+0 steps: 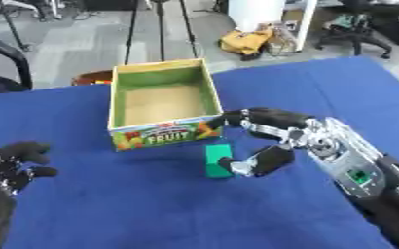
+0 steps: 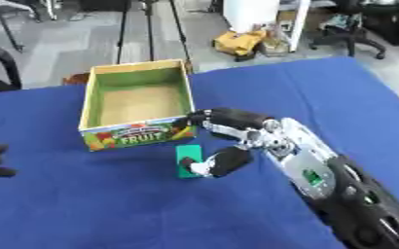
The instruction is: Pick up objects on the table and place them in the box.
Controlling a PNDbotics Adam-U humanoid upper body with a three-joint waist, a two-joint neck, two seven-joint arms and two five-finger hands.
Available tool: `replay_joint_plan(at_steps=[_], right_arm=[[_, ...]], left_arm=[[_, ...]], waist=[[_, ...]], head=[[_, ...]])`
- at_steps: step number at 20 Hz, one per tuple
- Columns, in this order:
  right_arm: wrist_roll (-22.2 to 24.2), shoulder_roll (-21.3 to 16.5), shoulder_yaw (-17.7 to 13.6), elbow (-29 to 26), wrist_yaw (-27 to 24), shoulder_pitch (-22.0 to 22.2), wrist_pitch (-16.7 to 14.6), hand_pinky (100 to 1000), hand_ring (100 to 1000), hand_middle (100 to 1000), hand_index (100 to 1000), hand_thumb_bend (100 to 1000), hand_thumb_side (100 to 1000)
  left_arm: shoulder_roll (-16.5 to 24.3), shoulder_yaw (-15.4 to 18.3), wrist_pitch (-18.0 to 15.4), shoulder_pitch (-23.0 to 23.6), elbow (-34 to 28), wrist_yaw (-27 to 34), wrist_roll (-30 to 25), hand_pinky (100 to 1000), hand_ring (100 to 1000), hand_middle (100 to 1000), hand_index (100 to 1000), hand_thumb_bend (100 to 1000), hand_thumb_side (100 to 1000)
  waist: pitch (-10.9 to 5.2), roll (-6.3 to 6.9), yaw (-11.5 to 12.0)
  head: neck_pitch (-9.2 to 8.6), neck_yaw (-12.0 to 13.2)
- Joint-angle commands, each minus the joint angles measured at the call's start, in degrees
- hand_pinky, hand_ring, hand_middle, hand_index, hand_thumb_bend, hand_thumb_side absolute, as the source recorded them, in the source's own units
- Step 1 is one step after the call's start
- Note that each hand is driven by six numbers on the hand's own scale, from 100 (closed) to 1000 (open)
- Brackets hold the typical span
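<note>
A small green block (image 1: 217,159) stands on the blue table (image 1: 117,204), just in front of the right front corner of the fruit box (image 1: 213,92). The box is open cardboard with a green inner wall, a bare floor and a "FRUIT" label on its front. My right hand (image 1: 309,137) comes in from the lower right and is open. Its thumb (image 1: 258,163) hovers in front of the block. Its fingers (image 1: 237,117) stretch above the block to the box's front corner. My left hand (image 1: 7,168) rests open at the lower left edge.
Beyond the table's far edge there is a grey floor with tripod legs (image 1: 160,29), a chair (image 1: 7,53) at the left and a yellow bundle (image 1: 245,41). The table's right edge shows well beyond my right arm.
</note>
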Motion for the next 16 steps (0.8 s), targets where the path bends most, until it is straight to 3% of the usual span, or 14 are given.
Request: replay_joint_plan(at_steps=[1, 16], right_arm=[[0.6, -0.6, -0.3, 0.5, 0.3, -1.2, -0.2, 865, 955, 884, 1000, 295, 634], [-0.5, 1.6, -0.6, 8.2, 3.4, -2.9, -1.1, 863, 950, 884, 1000, 282, 650]], left_arm=[[0.4, -0.1, 0.0, -0.2, -0.6, 0.0, -0.1, 659, 849, 568, 760, 669, 848], [0.3, -0.2, 0.0, -0.1, -0.6, 0.0, -0.3, 660, 850, 568, 760, 667, 849]], waist=[[-1.14, -0.1, 0.0], [-1.23, 0.09, 0.5]], head=[[-0.16, -0.2], [0.12, -0.1]])
